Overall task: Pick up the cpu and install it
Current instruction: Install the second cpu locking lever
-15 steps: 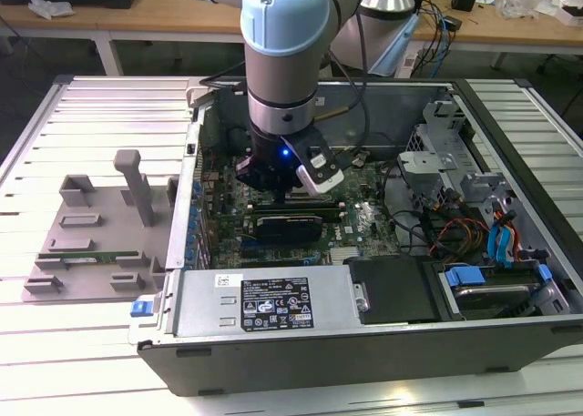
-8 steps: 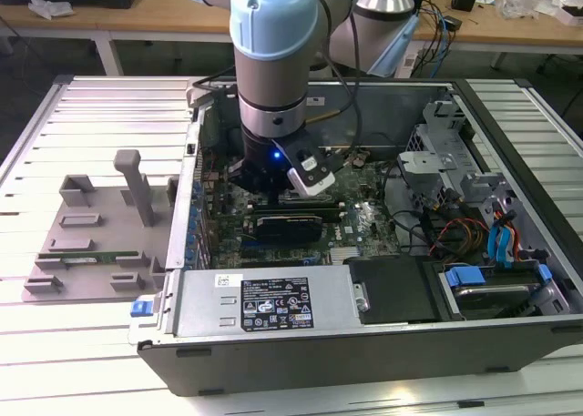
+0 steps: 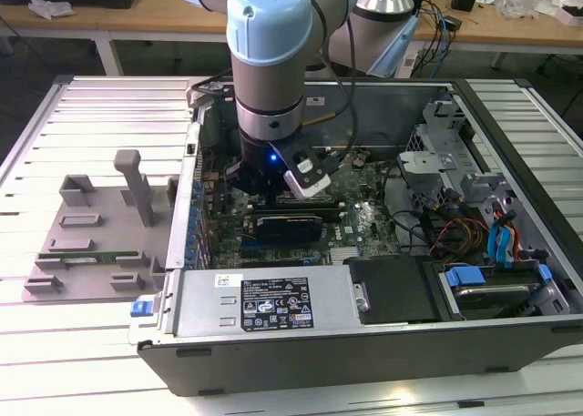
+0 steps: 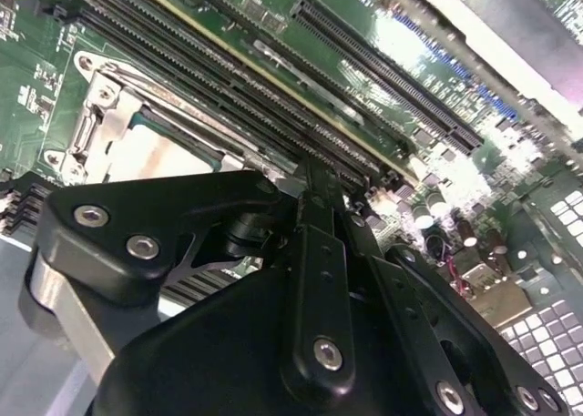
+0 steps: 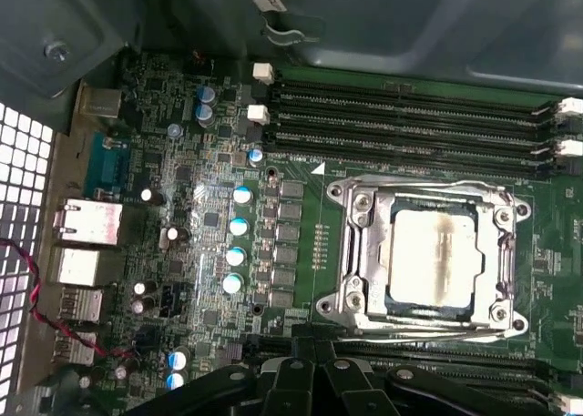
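The cpu, a square chip with a dull silver top, lies flat inside the metal socket frame on the green motherboard. It also appears in the second wrist view, where the cpu is partly hidden behind the black gripper linkage. My gripper hovers just beside the socket, over the memory slots, with its jaws shut and nothing between them. In the exterior view the gripper is low inside the open computer case, under the arm's wrist.
The case walls ring the motherboard. Empty memory slots run along both sides of the socket. Capacitors and rear ports stand nearby. A drive bay with cables fills the exterior view's right. A grey fixture holding a green memory stick sits outside the case.
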